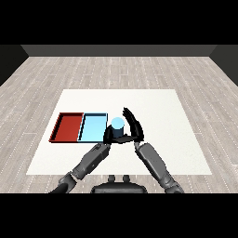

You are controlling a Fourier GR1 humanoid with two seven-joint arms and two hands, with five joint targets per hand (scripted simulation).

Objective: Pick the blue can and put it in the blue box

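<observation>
Here the risk is a knock: the blue can (117,126) stands between both hands, just right of the light blue tray (93,128), and could tip against the tray's near wall during the carry. The left hand (109,135) curls round the can's base. The right hand (134,126), fingers fairly straight, stands spread beside it; contact is unclear.

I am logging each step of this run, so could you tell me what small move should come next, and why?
Probably carry the blue can a little to the left, over the light blue tray. The can stands on the white table just right of that tray, with the left hand curled round its base. The right hand is beside the can, fingers fairly straight. Nothing lies in the tray yet.
</observation>
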